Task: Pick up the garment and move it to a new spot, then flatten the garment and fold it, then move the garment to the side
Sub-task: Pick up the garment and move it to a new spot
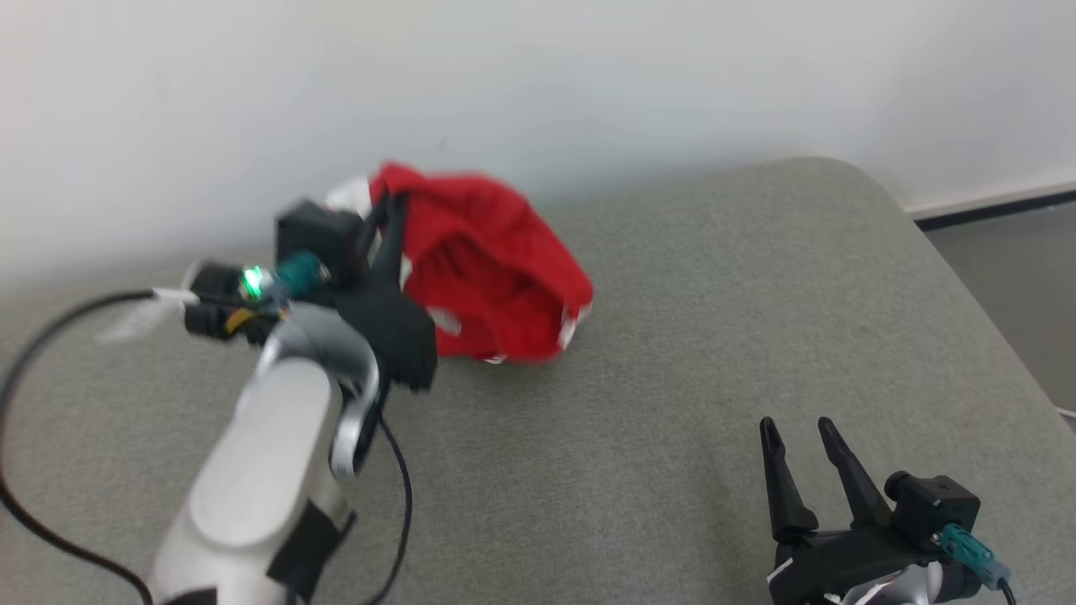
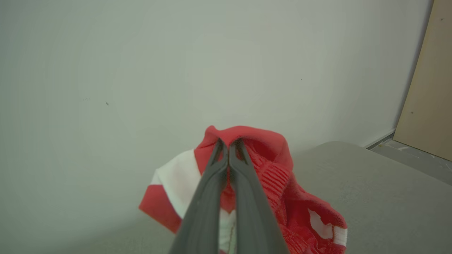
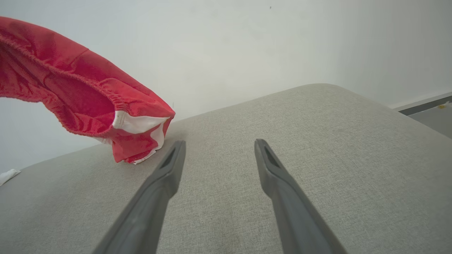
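The garment (image 1: 492, 269) is red with white patches, bunched up and lifted off the grey cushioned surface (image 1: 672, 353). My left gripper (image 1: 393, 202) is shut on the garment's upper left edge and holds it in the air. In the left wrist view the two fingers meet at the gripper's tip (image 2: 229, 143), pinching the garment (image 2: 275, 176), which hangs down behind them. My right gripper (image 1: 799, 428) stands open at the lower right, low over the surface, with nothing between its fingers. In the right wrist view the garment (image 3: 77, 91) hangs at the upper left, apart from the right gripper (image 3: 219, 143).
A pale wall (image 1: 538, 76) rises just behind the surface. The surface's rounded right edge (image 1: 967, 277) drops to a grey floor (image 1: 1025, 277) with a dark baseboard. A black cable (image 1: 50, 336) loops from the left arm. A white scrap (image 3: 9, 174) lies far left.
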{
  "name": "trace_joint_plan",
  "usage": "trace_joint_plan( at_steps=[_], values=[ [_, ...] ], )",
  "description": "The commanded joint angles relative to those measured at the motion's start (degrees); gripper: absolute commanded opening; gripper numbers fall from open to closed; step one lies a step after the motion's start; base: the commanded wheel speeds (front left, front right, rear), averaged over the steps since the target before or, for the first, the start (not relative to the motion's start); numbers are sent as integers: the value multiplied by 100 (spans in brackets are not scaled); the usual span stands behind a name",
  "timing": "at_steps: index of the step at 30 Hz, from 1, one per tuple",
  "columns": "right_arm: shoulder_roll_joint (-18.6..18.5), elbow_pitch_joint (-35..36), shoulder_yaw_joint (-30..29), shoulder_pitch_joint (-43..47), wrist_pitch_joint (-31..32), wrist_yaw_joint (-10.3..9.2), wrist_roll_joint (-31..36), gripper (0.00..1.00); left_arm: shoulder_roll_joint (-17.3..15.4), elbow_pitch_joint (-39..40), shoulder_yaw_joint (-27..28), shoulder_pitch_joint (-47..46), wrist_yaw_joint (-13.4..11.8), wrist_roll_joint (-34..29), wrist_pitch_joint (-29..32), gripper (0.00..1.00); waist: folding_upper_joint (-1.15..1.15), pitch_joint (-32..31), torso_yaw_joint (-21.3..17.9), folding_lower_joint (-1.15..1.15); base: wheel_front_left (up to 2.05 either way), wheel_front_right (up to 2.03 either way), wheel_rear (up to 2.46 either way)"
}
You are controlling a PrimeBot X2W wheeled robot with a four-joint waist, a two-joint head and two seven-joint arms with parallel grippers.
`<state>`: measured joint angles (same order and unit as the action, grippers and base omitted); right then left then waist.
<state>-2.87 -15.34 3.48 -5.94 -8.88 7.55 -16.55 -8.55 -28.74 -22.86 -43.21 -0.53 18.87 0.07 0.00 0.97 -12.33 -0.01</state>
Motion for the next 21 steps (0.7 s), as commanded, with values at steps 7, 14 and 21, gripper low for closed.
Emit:
trace_joint_plan(
  at_steps=[7, 14, 21],
  values=[
    [-5, -32, 111, -51, -61, -12, -93, 100, 210, -630, -459, 959, 255, 37, -397, 84, 0, 218, -47, 1, 0, 0, 0],
    [-7, -85, 85, -70, -104, -12, -103, 100, 399, -986, -485, 1300, 329, 256, -1090, 100, 0, 188, 206, 1, 0, 0, 0],
    [-4, -86, -147, 36, -330, -12, -178, 100, 144, -207, -142, 1922, 356, 268, -1521, 100, 0, 44, 612, 1, 0, 0, 0]
  ],
)
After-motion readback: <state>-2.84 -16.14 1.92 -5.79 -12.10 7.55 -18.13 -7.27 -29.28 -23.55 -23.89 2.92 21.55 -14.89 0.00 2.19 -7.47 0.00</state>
